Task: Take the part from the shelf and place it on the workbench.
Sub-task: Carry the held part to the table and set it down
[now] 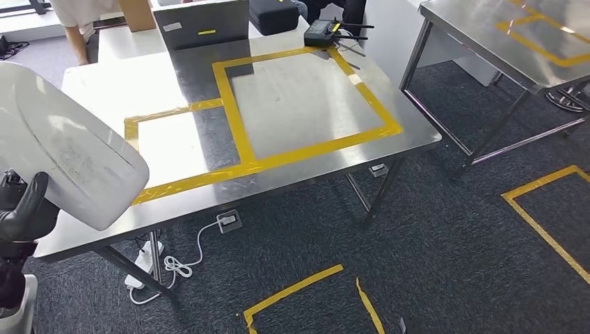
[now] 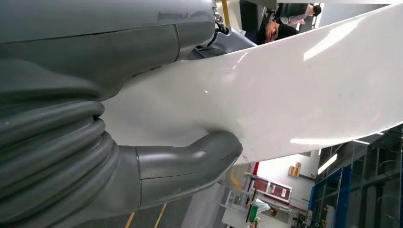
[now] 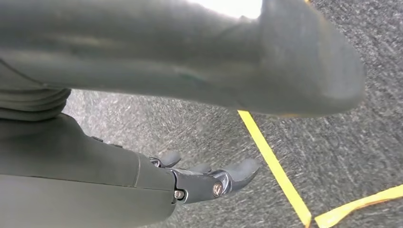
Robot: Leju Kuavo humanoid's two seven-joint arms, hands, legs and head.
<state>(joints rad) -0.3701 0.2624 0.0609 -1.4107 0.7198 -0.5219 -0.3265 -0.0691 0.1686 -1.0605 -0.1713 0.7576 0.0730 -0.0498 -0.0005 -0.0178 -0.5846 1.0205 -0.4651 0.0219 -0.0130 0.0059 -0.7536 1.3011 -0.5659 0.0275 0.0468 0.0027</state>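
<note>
Left hand (image 1: 21, 216) grips the large white curved plastic part (image 1: 62, 160) over the steel table (image 1: 299, 111) near corner, right hand (image 3: 209, 178) hangs spread and empty; best lower it level inside the yellow tape outline (image 1: 240, 132) before letting go.

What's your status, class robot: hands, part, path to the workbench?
Left hand grips white part, over workbench corner. Right hand empty, fingers apart. Taped squares ahead bare.

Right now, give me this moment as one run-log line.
left hand: holds white part | part: over workbench near corner, not yet down | right hand: open, above floor
</note>
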